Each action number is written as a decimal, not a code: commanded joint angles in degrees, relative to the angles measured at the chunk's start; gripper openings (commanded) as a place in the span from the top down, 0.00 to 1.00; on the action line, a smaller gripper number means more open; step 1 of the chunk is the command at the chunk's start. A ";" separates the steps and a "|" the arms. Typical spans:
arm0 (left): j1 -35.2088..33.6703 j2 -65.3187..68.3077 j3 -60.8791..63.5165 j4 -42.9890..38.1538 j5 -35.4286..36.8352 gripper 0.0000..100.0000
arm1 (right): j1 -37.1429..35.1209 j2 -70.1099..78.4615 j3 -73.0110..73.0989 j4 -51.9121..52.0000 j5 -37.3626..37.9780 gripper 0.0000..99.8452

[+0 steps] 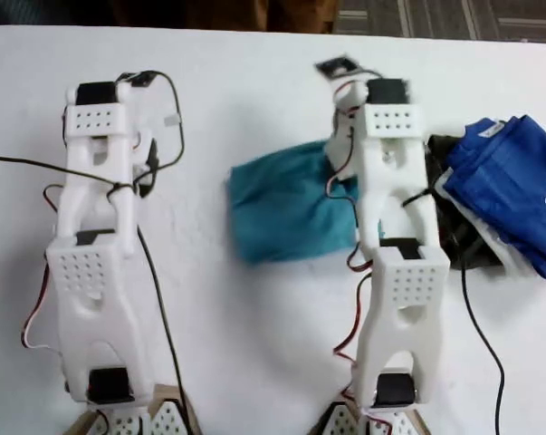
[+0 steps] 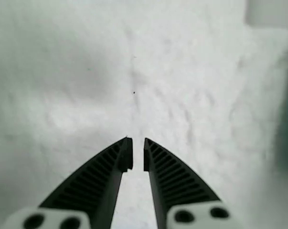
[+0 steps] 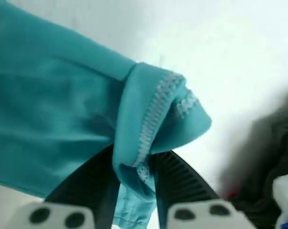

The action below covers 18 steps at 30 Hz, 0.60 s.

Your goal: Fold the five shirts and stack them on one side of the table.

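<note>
Two arms, one shirt in work.

- Left arm (image 1: 96,263): stands over bare white worktop (image 1: 236,362). Left jaws drawn together to a thin slit, nothing between them.
- Right arm (image 1: 395,254): stands between the teal shirt and the pile. Right jaws closed hard on a stitched hem of the teal shirt (image 3: 62,109), and the cloth bunches up and over the tips.
- Teal shirt (image 1: 291,208): lies in a compact, roughly squared bundle mid-worktop between the two arms. Its near edge runs under the right arm.
- Pile, right side of the worktop: blue shirt (image 1: 512,190) on top, loosely folded. Dark garment (image 1: 458,231) and a strip of white cloth (image 1: 490,237) show beneath it. How many shirts the pile holds cannot be told.

Step in hand, by judgement: the teal shirt is on its last fold or at the start of its transfer to the pile. The pile already marks the stacking side.

Next move calls for: keeping the hold on the hem and raising the bundle enough to clear the worktop without letting its layers fall open. It then goes across to rest square on the blue shirt. The left arm is free to pin or steady the far edge.
</note>
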 commanded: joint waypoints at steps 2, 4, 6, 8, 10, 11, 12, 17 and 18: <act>-1.41 -1.49 -0.13 0.70 -0.18 0.93 | 1.19 -5.41 -2.81 1.45 2.81 0.98; -1.76 -1.49 -0.13 0.70 -0.18 0.93 | 2.42 -7.60 -3.43 1.45 3.43 0.98; -2.20 -1.49 -0.13 0.70 -0.18 0.93 | 4.18 -10.15 -3.43 1.36 5.71 0.98; -2.46 -1.49 -0.13 0.70 -0.18 0.93 | 6.55 -12.53 -3.43 1.36 8.53 0.98; -2.73 -1.49 -0.13 0.79 -0.18 0.93 | 9.27 -14.64 -3.43 1.36 10.64 0.98; -2.90 -1.49 -0.13 0.79 -0.18 0.93 | 10.86 -15.52 -3.43 1.36 11.78 0.98; -2.99 -1.49 -0.13 0.79 -0.18 0.93 | 12.35 -16.31 -3.43 1.27 13.01 0.98; -2.99 -1.49 -0.13 0.88 -0.18 0.93 | 21.41 -18.77 -3.43 0.84 18.64 0.98; -2.99 -1.49 -0.04 0.88 -0.18 0.93 | 23.60 -18.95 -3.43 0.31 19.43 0.98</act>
